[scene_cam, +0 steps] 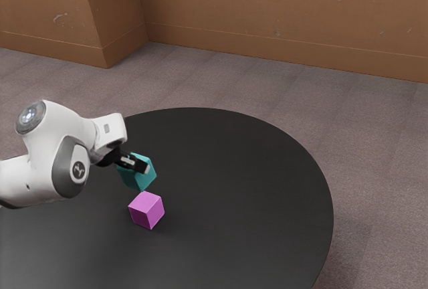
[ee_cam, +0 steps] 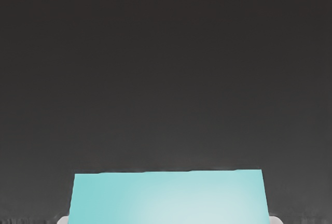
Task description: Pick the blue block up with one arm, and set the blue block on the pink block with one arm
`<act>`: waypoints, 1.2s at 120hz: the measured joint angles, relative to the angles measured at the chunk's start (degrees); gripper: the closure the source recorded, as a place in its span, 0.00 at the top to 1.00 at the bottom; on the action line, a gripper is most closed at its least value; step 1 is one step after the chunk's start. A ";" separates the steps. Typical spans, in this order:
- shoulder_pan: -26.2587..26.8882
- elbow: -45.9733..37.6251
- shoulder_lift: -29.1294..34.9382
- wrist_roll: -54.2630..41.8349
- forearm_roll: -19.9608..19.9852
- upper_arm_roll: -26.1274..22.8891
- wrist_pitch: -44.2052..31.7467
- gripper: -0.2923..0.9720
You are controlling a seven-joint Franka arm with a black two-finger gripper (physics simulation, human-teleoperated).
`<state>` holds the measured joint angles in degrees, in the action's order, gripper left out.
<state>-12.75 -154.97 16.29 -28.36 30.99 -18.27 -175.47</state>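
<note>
Between the closed fingers of the gripper, the blue block hangs tilted, apparently clear of the black table, with the pink block resting near, lower and toward the exterior view's right, so placing needs a short shift that way, then down.

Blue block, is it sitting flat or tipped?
Tipped. In the exterior view the gripper holds the blue block tilted, with one corner pointing down at the black table.
</note>
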 joint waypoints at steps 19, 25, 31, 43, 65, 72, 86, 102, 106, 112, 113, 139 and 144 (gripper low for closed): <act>-0.31 -0.93 1.07 0.20 3.18 -1.28 3.19 0.51; -0.75 -0.96 1.26 0.22 3.59 -1.42 4.34 0.51; -0.85 -0.97 1.01 0.23 3.86 -1.61 5.30 0.51; -0.72 -0.97 0.34 0.25 4.14 -1.75 6.64 0.51; -0.94 -0.53 0.24 -0.04 4.07 -1.77 7.80 0.51; -0.96 -0.34 -0.15 -0.22 3.95 -1.72 7.89 0.51; -1.06 0.15 -0.68 -0.62 3.80 -1.65 7.84 0.51; -2.22 0.96 -2.21 -0.99 3.68 -1.52 7.81 0.51; -2.52 1.17 -2.58 -1.07 3.65 -1.50 7.81 0.51; -2.78 1.53 -2.85 -1.19 3.44 -1.45 7.80 0.51; -2.81 1.60 -2.88 -1.21 3.35 -1.45 7.80 0.51; -2.92 2.12 -3.03 -1.64 2.31 -1.41 7.85 0.58; -2.90 2.16 -3.09 -1.73 2.24 -1.40 7.88 0.61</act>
<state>-15.65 -152.81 13.20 -30.09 33.23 -19.67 -167.59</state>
